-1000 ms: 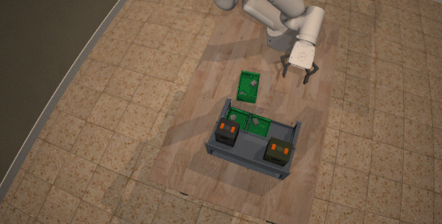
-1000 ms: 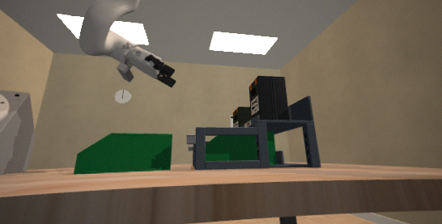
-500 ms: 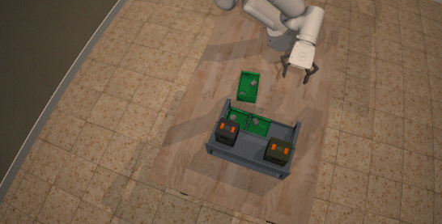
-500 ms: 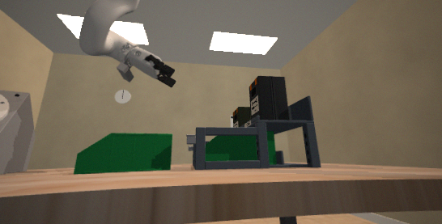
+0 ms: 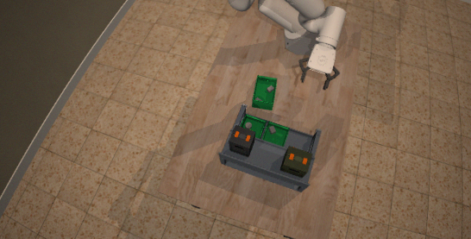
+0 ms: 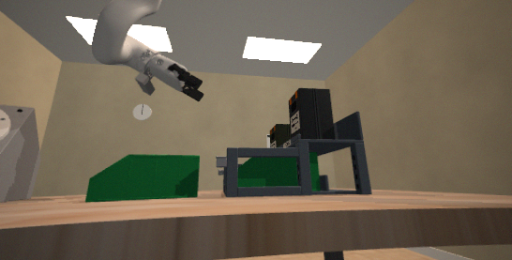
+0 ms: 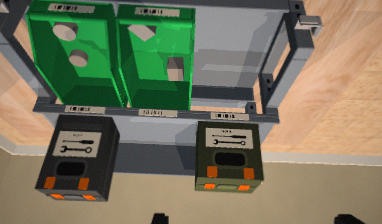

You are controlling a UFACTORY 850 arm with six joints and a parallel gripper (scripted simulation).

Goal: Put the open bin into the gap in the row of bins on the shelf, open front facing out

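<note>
The loose green bin (image 5: 265,91) stands on the wooden table in front of the grey shelf (image 5: 269,154), with two grey parts inside; it also shows in the side view (image 6: 143,177). Two green bins (image 7: 73,55) (image 7: 155,55) with grey parts sit in the shelf's left and middle slots. The gap (image 7: 225,65) is the right slot. My gripper (image 5: 319,78) (image 6: 189,88) is open and empty, high above the table to the right of the loose bin and apart from it. In the wrist view only its fingertips show at the bottom edge, and the loose bin is out of view.
A black toolbox (image 7: 75,157) and an olive toolbox (image 7: 229,155) stand on the shelf's top board, above the left and right slots. The board sits low over the bins. A grey box (image 6: 14,154) stands at the table's far left.
</note>
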